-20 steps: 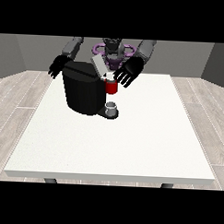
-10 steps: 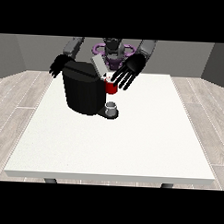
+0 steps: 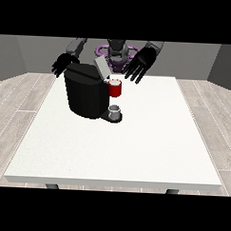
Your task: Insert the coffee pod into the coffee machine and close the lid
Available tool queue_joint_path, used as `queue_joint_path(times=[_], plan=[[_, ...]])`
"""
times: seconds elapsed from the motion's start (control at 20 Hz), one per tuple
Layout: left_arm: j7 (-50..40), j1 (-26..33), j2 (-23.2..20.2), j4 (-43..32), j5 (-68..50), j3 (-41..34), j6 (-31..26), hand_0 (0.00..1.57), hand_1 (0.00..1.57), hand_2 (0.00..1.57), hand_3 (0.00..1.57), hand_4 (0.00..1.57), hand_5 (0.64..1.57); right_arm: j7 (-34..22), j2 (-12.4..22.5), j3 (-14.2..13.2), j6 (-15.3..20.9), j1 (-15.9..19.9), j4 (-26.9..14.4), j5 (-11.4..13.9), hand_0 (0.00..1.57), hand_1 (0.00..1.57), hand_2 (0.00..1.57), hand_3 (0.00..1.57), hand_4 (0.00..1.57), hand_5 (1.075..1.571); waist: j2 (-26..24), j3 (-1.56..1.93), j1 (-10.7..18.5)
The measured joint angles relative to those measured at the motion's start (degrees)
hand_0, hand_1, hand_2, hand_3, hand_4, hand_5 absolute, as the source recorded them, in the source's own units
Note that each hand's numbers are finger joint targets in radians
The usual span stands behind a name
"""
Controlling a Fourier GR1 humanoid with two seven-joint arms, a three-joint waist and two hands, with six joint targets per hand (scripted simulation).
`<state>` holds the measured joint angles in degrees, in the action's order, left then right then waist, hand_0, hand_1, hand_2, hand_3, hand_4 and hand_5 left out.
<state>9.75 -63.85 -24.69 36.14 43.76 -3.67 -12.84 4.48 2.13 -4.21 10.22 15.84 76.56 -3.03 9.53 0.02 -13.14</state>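
front view | standing across the white table (image 3: 135, 151), facing the robot (image 3: 118, 50) | looking down from above table height | sitting well back, taking in the whole tabletop, floor and grey walls | sharing nothing: only view

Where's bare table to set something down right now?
The whole near half of the table in front of the coffee machine is bare, as is the side at the view's right beyond the red pod holder. The far edge is crowded by both hands.

A large white table (image 3: 135, 151) stands on pale wood-plank floor (image 3: 23, 99) before grey walls (image 3: 25, 51).
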Motion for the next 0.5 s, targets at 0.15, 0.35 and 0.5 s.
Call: queue_joint_path(times=[0.15, 0.35, 0.5], plan=[[-0.22, 1.93, 1.51, 0.40, -1.37, -1.01, -0.12, 0.00, 0.00, 0.00, 0.00, 0.00, 1.571, 0.46, 0.22, -0.37, -0.34, -1.50, 0.00, -0.39, 0.00, 0.00, 0.00, 0.00, 0.42, 1.571, -2.24, 0.00, 0.99], [-0.11, 5.65, 4.31, 0.27, -6.35, -5.26, 0.25, 0.00, 0.00, 0.00, 0.00, 0.08, 1.571, -0.12, -0.06, -0.32, -0.45, -4.91, 0.77, -0.81, 0.00, 0.00, 0.00, 0.00, 0.45, 1.571, -6.85, -0.03, 2.57], [1.32, 8.94, 7.19, 0.10, -12.23, -10.02, 0.16, 0.00, 0.00, 0.00, 0.00, 0.24, 1.571, 0.39, 0.46, -0.25, -1.22, -7.50, 1.30, -0.84, 0.00, 0.00, 0.00, 0.00, 0.43, 1.571, -10.35, -0.08, 4.38]])
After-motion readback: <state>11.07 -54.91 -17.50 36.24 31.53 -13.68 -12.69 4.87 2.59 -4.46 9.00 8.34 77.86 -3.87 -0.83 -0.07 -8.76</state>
